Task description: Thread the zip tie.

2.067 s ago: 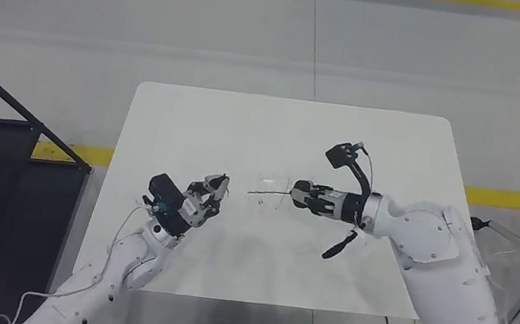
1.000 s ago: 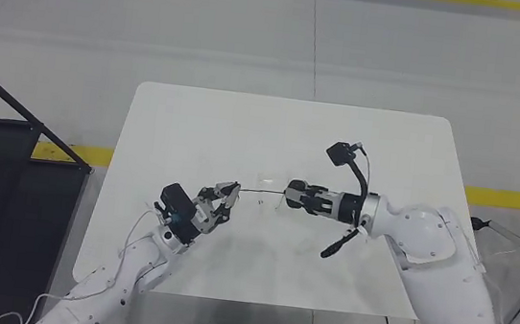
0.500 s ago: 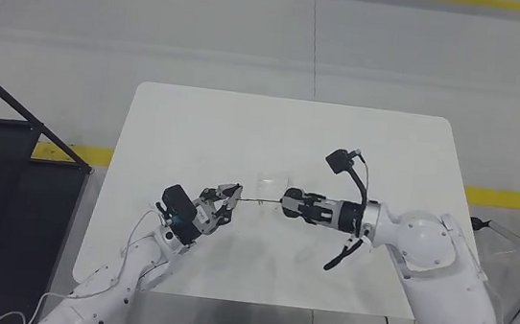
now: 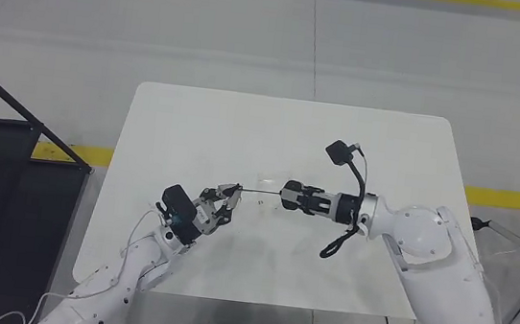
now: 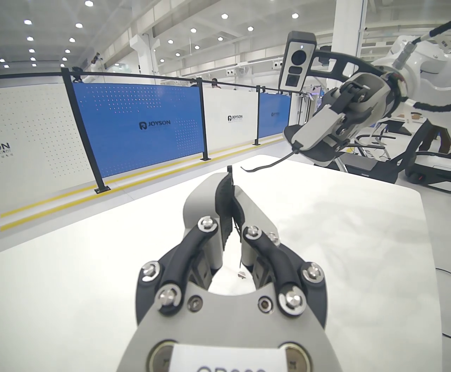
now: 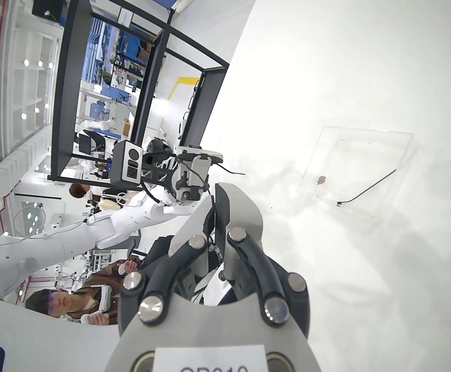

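Clear sheet (image 4: pixel 273 175) lies flat on the white bench (image 4: pixel 196 126); taken as the reference. On the sheet lie a thin black strand (image 6: pixel 366 188) and, near it, a small brown speck (image 6: pixel 320 180).

Right end effector (image 4: pixel 285 195) is above the bench, just off the sheet's robot-side edge. Its fingers are pressed together on a black zip tie (image 5: pixel 271 165).

The tie's free length runs alongside that edge toward the left end effector (image 4: pixel 229 193), sagging a little. In the left wrist view its tip stops just short of the left fingertips, with a small gap between them.

Left end effector is on the same robot side of the sheet, farther off past the sheet's corner, also raised off the bench. Its fingers are closed tight, and a short black nub (image 5: pixel 229 173) pokes out between the tips. Cannot tell whether the nub is the tie's head, or whether it belongs to the same tie.
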Motion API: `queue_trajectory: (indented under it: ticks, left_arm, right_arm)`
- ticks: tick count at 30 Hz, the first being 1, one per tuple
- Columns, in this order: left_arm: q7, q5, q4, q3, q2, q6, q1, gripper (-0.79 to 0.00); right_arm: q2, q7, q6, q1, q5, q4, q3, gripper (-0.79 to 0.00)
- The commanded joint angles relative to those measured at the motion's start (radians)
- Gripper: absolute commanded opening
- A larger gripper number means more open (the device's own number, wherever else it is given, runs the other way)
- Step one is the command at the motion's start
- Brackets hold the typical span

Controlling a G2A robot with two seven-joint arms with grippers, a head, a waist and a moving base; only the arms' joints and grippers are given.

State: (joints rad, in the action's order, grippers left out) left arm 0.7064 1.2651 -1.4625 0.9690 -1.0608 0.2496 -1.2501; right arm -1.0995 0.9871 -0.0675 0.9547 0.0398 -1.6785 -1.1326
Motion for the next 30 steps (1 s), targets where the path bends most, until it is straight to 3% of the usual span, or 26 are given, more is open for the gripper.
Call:
queue_trajectory:
  ticks: [1, 30]
  left_arm:
    - [0.0, 0.0, 0.0, 0.0, 0.0, 0.0, 0.0, -0.785]
    - [0.0, 0.0, 0.0, 0.0, 0.0, 0.0, 0.0, -0.785]
  right_arm:
    - [0.0, 0.0, 0.002, -0.002, 0.002, 0.001, 0.001, -0.785]
    - [0.005, 0.003, 0.027, -0.016, -0.009, 0.018, 0.006, -0.785]
